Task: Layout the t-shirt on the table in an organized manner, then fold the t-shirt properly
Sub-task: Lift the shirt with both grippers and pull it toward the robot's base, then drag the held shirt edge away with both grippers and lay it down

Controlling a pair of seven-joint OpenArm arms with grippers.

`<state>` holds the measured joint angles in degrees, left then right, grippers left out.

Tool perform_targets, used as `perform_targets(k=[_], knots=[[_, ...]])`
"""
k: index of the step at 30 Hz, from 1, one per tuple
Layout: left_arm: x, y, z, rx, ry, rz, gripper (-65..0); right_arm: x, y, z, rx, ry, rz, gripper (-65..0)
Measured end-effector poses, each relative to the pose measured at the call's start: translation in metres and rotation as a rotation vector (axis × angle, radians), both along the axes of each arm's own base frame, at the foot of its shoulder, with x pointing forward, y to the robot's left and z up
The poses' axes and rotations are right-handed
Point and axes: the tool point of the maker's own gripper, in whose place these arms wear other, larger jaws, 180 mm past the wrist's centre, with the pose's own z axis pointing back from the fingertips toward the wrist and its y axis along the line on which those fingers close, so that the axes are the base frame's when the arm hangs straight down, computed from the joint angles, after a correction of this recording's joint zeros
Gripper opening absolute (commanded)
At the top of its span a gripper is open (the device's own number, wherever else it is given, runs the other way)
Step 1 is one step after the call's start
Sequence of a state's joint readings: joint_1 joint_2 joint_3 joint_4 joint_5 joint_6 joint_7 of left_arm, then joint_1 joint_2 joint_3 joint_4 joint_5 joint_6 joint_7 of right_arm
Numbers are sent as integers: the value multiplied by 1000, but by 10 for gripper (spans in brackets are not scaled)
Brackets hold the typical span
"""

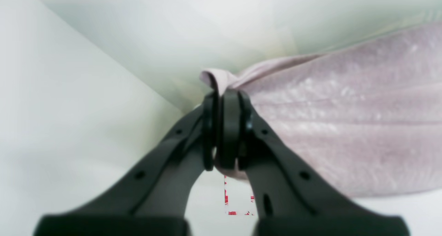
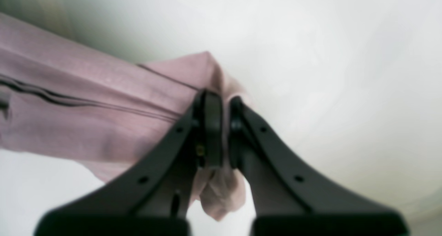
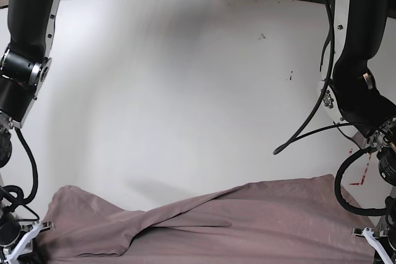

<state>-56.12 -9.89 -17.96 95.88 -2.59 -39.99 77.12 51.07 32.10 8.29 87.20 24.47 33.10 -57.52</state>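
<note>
**Shirt pinched at two ends, held out over the table**

Clearly both arms have a grip on the shirt (image 3: 247, 214). Seen from the left wrist, the left gripper (image 1: 224, 129) has its jaws pressed together on a gathered corner of mauve cloth, which bunches above and below the pads and runs off taut to one side. The right gripper (image 2: 217, 132) is likewise clamped on a wad of fabric, a small fold hanging loose beneath the jaws and a dark seam line running away along the stretched panel.

From the base camera the shirt spans the near edge of the table (image 3: 185, 91), one end by each arm, with a diagonal fold crossing its middle and one sleeve-like flap lying toward the left arm's side. Holding opposite ends this way looks meant to pull the cloth wide so it can be laid flat (the layout step, by the look of it, with folding not yet begun). Whether the cloth rests on the top or hangs just above it cannot be told.

The table is glossy white, with a few dark specks far off and a red-white tape mark (image 1: 238, 198) close under the left gripper. Beyond the far edge lie cables on a carpeted floor.
</note>
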Motion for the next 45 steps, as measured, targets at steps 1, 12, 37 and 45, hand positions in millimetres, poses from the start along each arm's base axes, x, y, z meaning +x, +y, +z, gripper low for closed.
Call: perform_targets(k=[1,12,37,45], knots=[[0,0,-4,0,7,-1,-650,-2,-1,-5,-4,7,-3,-650],[-28,-1,-80,45,128,18,-650,-43,6,-90,-12,120,-3,-650],[-180,39,-297,-45,640,174,-650,-187,38,-279,171,500,-66,-650],[-215,51,-321,-43,727,214,-650,-219,51,-312,220,597,-71,-650]])
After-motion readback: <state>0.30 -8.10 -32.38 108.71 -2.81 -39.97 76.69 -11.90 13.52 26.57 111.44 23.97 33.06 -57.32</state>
